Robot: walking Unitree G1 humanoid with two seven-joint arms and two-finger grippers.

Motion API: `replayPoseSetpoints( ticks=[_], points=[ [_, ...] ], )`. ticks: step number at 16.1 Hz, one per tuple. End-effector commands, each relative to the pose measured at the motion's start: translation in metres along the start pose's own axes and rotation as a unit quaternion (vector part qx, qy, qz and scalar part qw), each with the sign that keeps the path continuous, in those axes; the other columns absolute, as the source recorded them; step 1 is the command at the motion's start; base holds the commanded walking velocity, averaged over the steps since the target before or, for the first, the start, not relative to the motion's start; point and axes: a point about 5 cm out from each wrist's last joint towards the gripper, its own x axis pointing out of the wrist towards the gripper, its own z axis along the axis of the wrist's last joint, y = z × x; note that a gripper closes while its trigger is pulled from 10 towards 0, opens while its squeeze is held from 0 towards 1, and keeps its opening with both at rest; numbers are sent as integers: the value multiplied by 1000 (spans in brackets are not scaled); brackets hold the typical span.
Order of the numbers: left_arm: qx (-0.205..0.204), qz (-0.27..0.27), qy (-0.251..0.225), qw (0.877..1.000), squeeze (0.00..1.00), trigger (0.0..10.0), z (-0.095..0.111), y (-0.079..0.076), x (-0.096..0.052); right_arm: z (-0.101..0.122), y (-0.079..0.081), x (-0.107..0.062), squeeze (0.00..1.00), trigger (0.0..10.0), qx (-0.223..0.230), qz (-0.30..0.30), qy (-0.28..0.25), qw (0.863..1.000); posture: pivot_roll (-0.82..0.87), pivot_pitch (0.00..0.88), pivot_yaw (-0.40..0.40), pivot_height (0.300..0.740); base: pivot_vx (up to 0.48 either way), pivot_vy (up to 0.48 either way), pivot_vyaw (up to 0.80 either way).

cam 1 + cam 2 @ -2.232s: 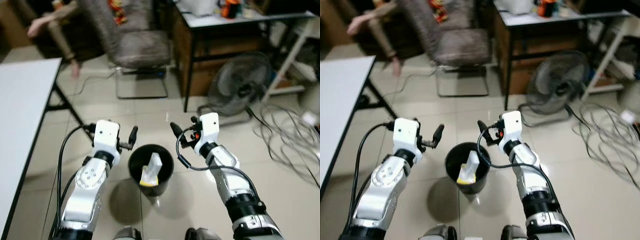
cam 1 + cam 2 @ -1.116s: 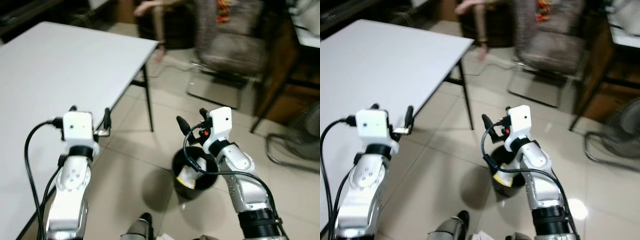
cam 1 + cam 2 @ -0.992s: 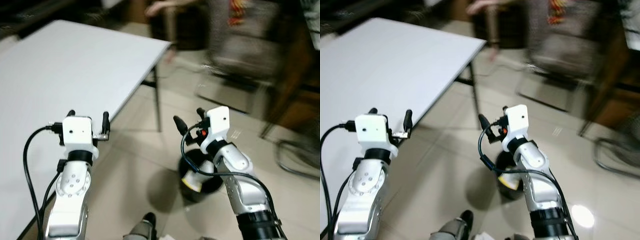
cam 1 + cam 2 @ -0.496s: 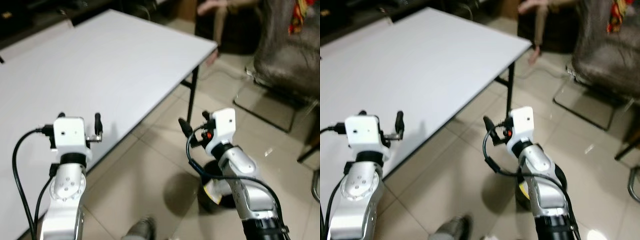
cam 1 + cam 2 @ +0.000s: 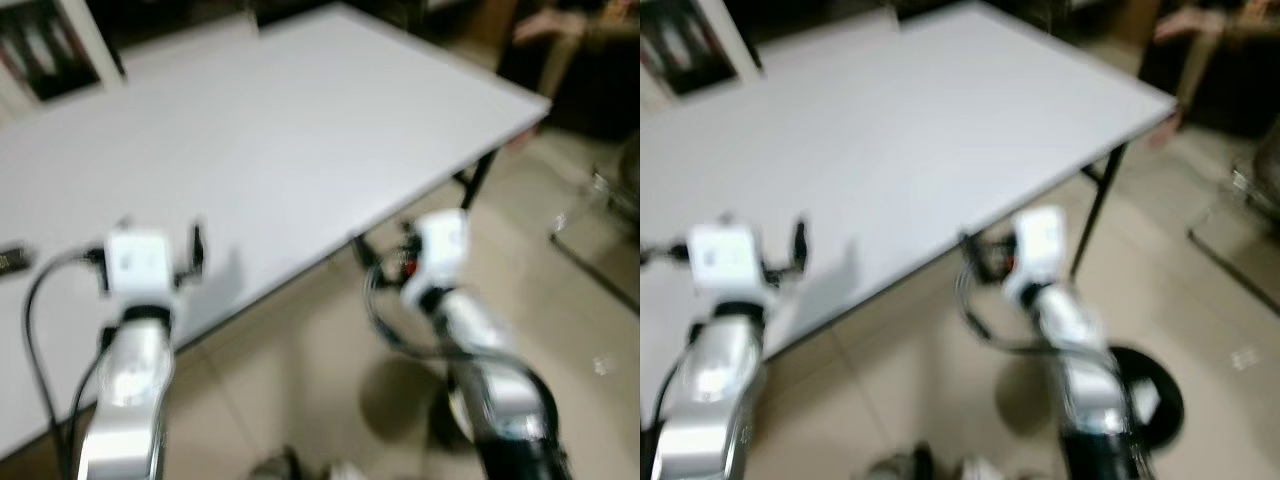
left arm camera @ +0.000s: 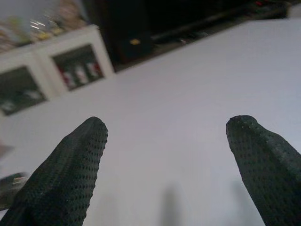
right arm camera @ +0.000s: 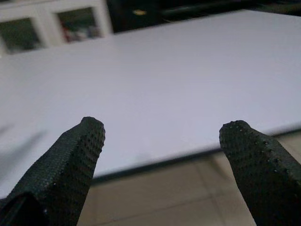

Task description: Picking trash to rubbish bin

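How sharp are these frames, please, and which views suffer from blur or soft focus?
Both eye views are smeared by motion blur: the right gripper, the white table edge and the black bin look streaky. The left wrist view is sharper: dotted fingertips crisp, cabinet behind soft. The right wrist view shows crisp fingertips and a hazier table.

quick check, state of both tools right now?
Left tool: open, holding nothing, fingers spread over the white table.
Right tool: open, holding nothing, pointed at the table's edge.
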Motion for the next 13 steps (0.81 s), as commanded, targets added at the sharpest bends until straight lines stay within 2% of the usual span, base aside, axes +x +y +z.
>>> replayPoseSetpoints(
  ticks=[1, 13],
  points=[
    [-4, -5, 2, 1000, 0, 10000, 1, -3, -2, 2, -4, -3, 0, 10000, 0, -5, 2, 1000, -45, 138, 53, 740, 0, 0, 800],
    [-12, -10, 11, 1000, 0, 10000, 1, -5, -2, 1, -2, -2, 0, 10000, 3, -2, 5, 1000, -44, 139, 56, 740, 0, 0, 800]
  ],
)
